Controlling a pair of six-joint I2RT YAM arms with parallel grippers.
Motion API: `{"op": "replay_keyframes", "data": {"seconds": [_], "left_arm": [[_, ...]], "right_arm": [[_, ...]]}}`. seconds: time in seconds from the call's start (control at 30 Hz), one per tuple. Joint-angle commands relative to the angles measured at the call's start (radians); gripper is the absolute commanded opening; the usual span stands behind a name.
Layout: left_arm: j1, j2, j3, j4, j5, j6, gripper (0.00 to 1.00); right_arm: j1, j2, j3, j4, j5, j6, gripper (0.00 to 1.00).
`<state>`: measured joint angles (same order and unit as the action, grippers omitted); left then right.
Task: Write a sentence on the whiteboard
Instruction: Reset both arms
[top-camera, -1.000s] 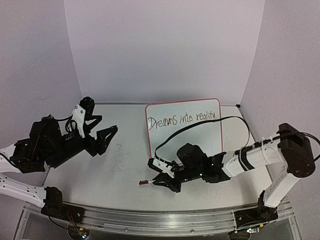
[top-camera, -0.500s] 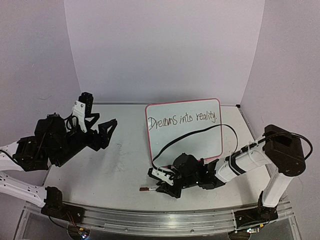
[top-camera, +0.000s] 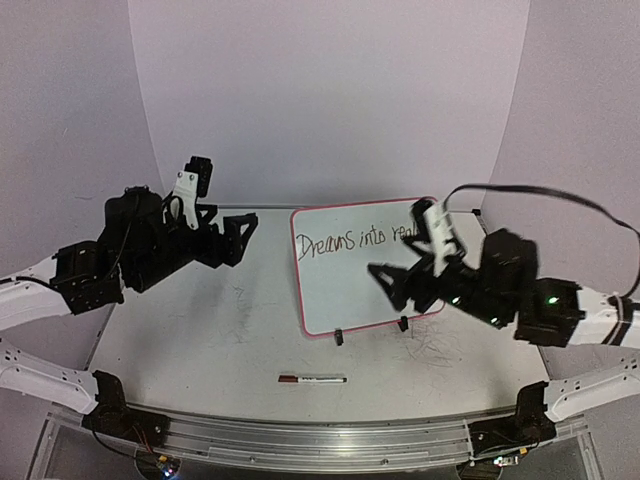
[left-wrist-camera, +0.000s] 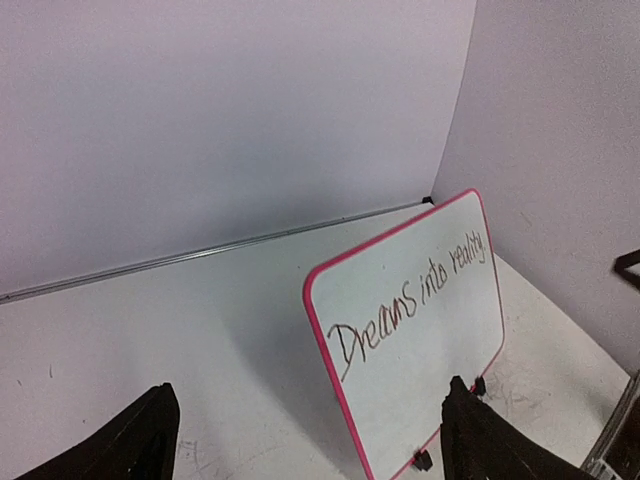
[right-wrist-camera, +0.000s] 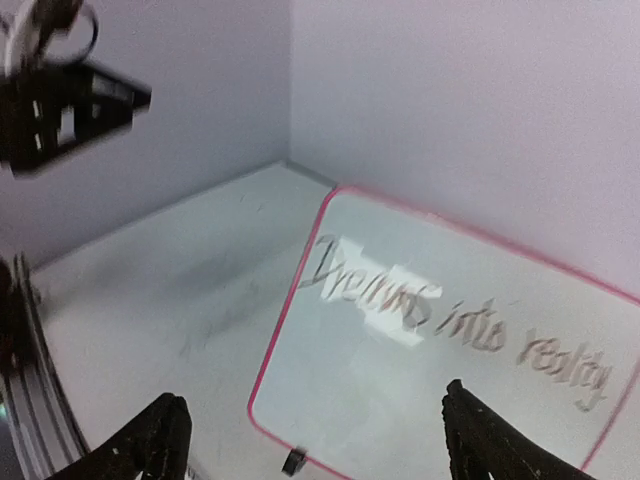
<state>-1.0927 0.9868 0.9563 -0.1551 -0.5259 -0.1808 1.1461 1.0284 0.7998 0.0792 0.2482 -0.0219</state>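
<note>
The whiteboard (top-camera: 352, 290), pink-framed on black clip feet, stands at the back centre. The sentence (top-camera: 345, 242) runs along its top in black handwriting, and its last word is hidden behind the right arm in the top view. My left gripper (top-camera: 240, 238) hovers to the board's left, open and empty. My right gripper (top-camera: 386, 287) hangs in the air in front of the board's right half, also open and empty. The left wrist view shows the whiteboard (left-wrist-camera: 420, 370) and the sentence (left-wrist-camera: 400, 320) beyond the left gripper (left-wrist-camera: 308, 400). The right wrist view shows the whiteboard (right-wrist-camera: 400, 400) and the sentence (right-wrist-camera: 450, 315) beyond the right gripper (right-wrist-camera: 315, 400).
A white marker with a dark red cap (top-camera: 312, 379) lies flat on the table near the front edge, apart from both grippers. Grey scuff marks (top-camera: 238, 300) cover the tabletop. Pale walls enclose the back and sides. The left arm (right-wrist-camera: 60, 100) shows at the upper left of the right wrist view.
My right gripper opened and let go of the marker, which now lies on the table. The right arm rose and swung up to the right. The left arm lifted towards the back, jaws wider.
</note>
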Motion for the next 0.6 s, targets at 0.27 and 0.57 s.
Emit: {"op": "replay_keyframes", "data": {"seconds": [0.27,0.57], "left_arm": [[0.117,0.169,0.396,0.084,0.192,0.042,0.93],[0.117,0.090,0.408,0.137,0.143,0.101,0.94]], "right_arm": [[0.000,-0.261,0.476,-0.262,0.537,-0.034,0.98],[0.000,-0.193,0.542,-0.251,0.639,-0.050,0.98]]}}
